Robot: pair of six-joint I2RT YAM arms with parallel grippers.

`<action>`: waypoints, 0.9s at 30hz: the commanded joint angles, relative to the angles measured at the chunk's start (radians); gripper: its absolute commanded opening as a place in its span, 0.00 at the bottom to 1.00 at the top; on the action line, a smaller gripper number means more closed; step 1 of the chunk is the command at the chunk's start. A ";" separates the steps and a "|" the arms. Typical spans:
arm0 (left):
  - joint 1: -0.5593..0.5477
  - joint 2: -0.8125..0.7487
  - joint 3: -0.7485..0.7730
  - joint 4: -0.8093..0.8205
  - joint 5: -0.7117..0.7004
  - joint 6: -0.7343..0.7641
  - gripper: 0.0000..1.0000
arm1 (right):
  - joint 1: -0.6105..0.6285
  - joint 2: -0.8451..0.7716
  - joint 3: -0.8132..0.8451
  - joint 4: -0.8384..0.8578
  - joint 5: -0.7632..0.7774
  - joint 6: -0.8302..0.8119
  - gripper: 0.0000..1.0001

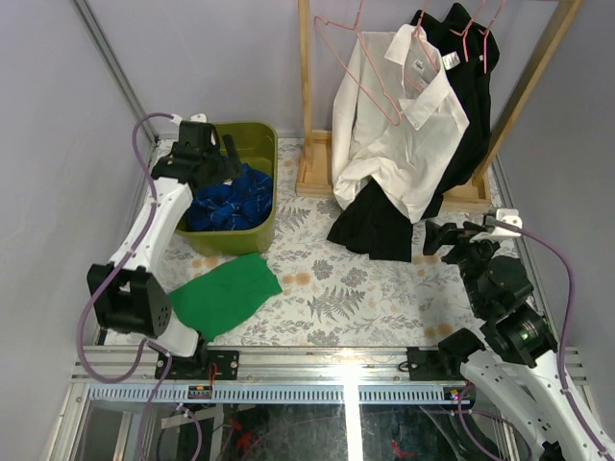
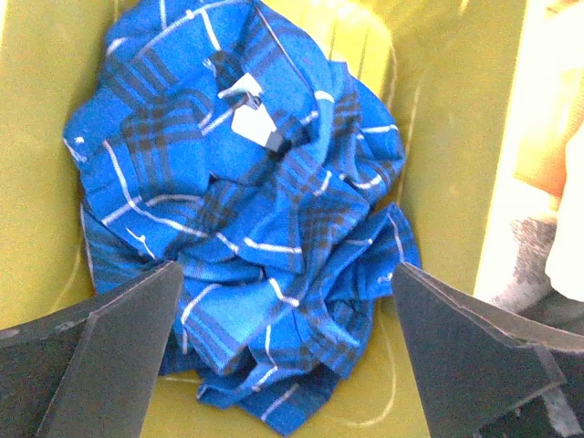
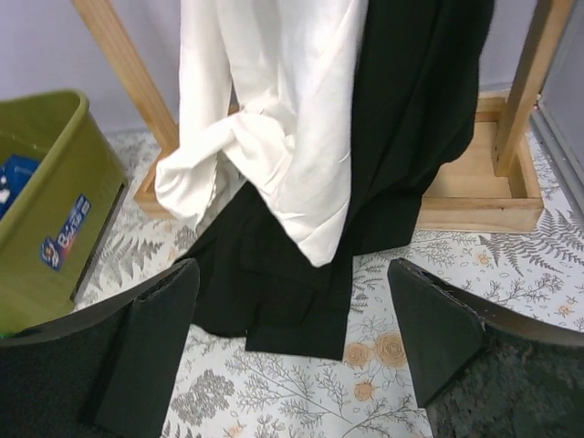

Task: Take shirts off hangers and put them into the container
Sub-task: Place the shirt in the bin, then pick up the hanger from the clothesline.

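Note:
The blue checked shirt [image 1: 231, 202] [image 2: 246, 210] lies crumpled inside the olive-green container [image 1: 252, 127] [image 2: 438, 137]. My left gripper [image 1: 226, 158] [image 2: 285, 269] hangs open just above it, its fingers wide apart and holding nothing. A white shirt [image 1: 399, 134] [image 3: 274, 119] and black shirts [image 1: 471, 86] [image 3: 401, 119] hang on pink hangers [image 1: 471, 34] from the rack, and a black hem [image 1: 370, 226] trails onto the table. One pink hanger [image 1: 351, 58] hangs bare on the left. My right gripper [image 1: 456, 235] [image 3: 292, 265] is open, high over the table, facing the hanging shirts from a short distance.
A flat green cloth [image 1: 226, 293] lies on the table in front of the container. The wooden rack's base [image 1: 317, 168] [image 3: 474, 196] and uprights stand behind the shirts. The floral tablecloth [image 1: 365, 298] covers the table.

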 commanded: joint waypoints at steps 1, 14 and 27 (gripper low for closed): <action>-0.006 -0.101 -0.128 0.136 0.114 -0.013 1.00 | 0.004 0.003 0.042 0.076 0.178 0.092 0.90; -0.006 -0.397 -0.437 0.351 0.233 -0.109 1.00 | -0.018 0.392 0.454 -0.204 0.253 0.127 0.99; -0.005 -0.694 -0.722 0.507 0.367 0.005 1.00 | -0.542 0.791 0.994 -0.338 -0.699 0.101 0.99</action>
